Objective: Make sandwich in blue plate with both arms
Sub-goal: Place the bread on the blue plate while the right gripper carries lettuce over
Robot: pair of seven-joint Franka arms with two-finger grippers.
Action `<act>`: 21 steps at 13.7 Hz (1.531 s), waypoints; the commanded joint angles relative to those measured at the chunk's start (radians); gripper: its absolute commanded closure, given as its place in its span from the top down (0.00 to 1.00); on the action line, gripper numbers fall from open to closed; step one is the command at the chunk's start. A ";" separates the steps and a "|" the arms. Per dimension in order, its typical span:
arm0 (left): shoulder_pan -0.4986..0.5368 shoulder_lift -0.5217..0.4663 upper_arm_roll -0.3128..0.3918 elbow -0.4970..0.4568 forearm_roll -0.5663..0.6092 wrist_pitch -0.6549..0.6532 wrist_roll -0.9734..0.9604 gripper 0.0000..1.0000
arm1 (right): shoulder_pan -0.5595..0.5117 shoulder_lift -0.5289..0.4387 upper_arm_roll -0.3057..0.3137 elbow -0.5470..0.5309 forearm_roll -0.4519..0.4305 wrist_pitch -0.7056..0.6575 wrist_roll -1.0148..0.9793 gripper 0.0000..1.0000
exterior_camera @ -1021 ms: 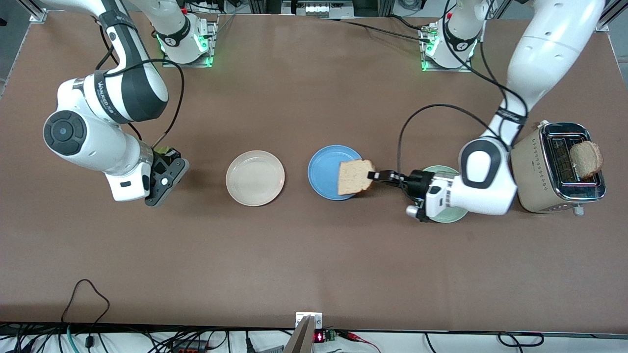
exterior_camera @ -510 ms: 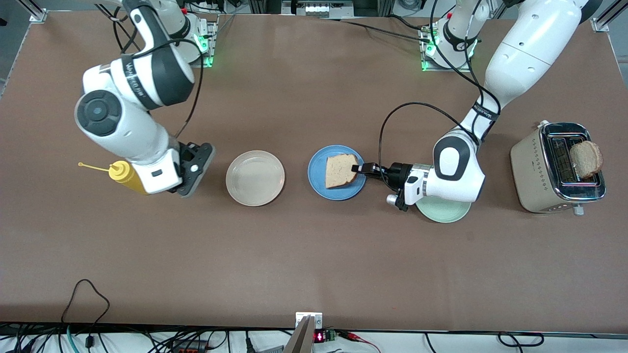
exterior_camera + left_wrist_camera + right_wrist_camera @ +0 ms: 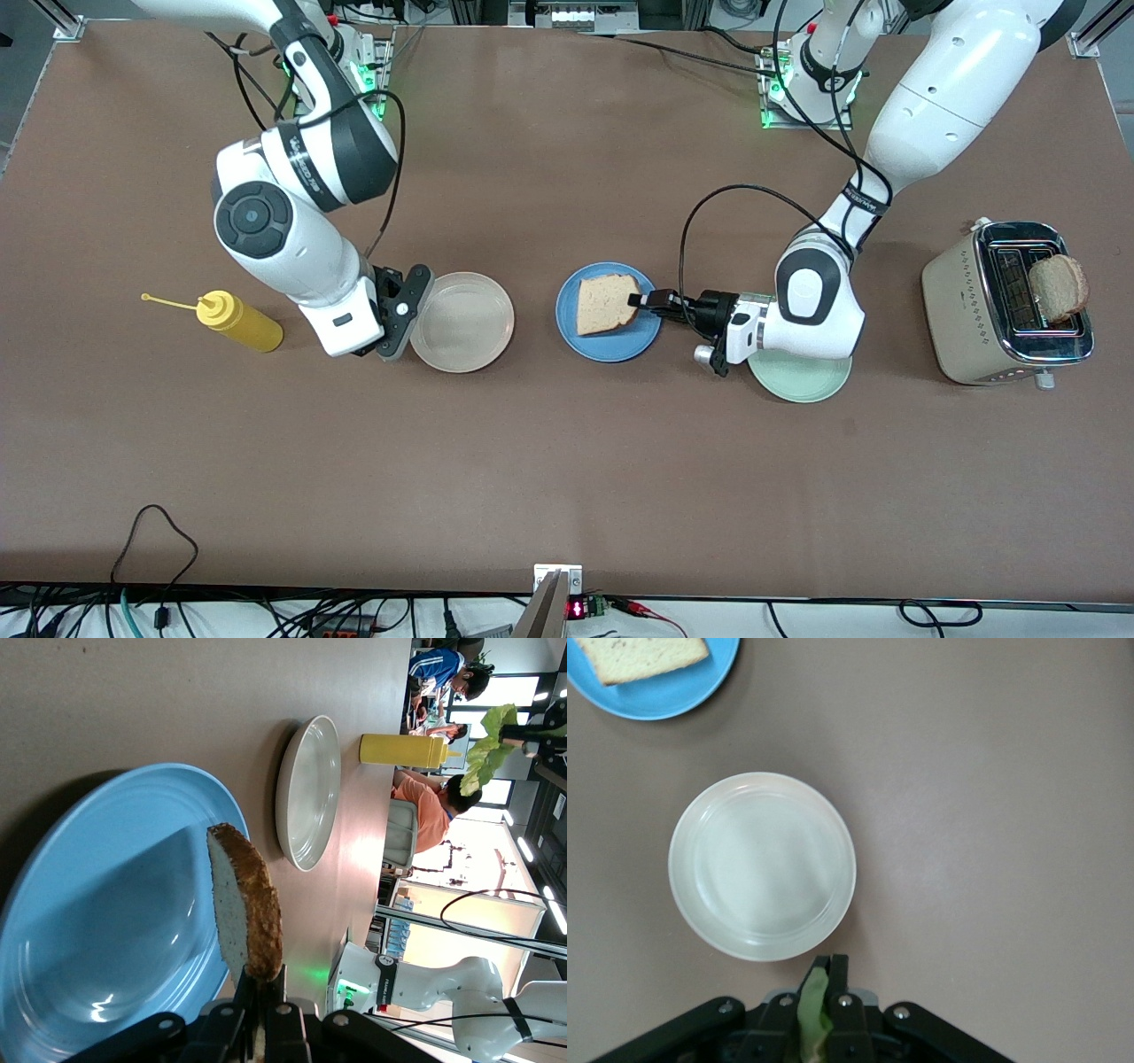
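Brown table (image 3: 567, 461): left hand (image 3: 645, 300) pinching light, crumbly bread slice (image 3: 605, 303) by its 3 o'clock edge over blue plate (image 3: 576, 341); right hand (image 3: 403, 310) clamped on limp lettuce (image 3: 812, 1014).

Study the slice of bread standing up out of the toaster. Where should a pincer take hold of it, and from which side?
Grip the upper part of the bread slice that sticks out above the toaster, one finger on each flat face, coming down from above. The slice stands on edge in the slot, so only its top is exposed; the toaster's walls appear to block any approach from the side.
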 commanded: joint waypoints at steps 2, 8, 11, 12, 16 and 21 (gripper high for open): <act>-0.022 0.001 -0.001 -0.011 -0.037 0.033 0.043 0.00 | 0.067 0.088 -0.001 0.110 0.001 0.013 0.061 0.00; -0.030 0.015 -0.001 -0.008 -0.039 0.041 0.041 0.23 | 0.141 0.163 0.000 0.190 0.130 0.098 0.095 0.00; -0.008 -0.007 0.008 -0.011 -0.022 0.029 0.040 1.00 | 0.166 0.163 0.000 0.190 0.133 0.099 0.123 0.00; -0.007 -0.039 0.014 -0.019 0.006 0.027 0.034 1.00 | 0.183 0.163 0.000 0.190 0.133 0.101 0.137 0.00; 0.021 -0.148 0.046 -0.034 0.251 -0.037 -0.049 1.00 | 0.224 0.183 0.000 0.190 0.133 0.202 0.207 0.00; 0.111 -0.229 0.057 0.000 0.596 -0.158 -0.158 1.00 | 0.310 0.264 0.014 0.190 0.174 0.421 0.332 0.00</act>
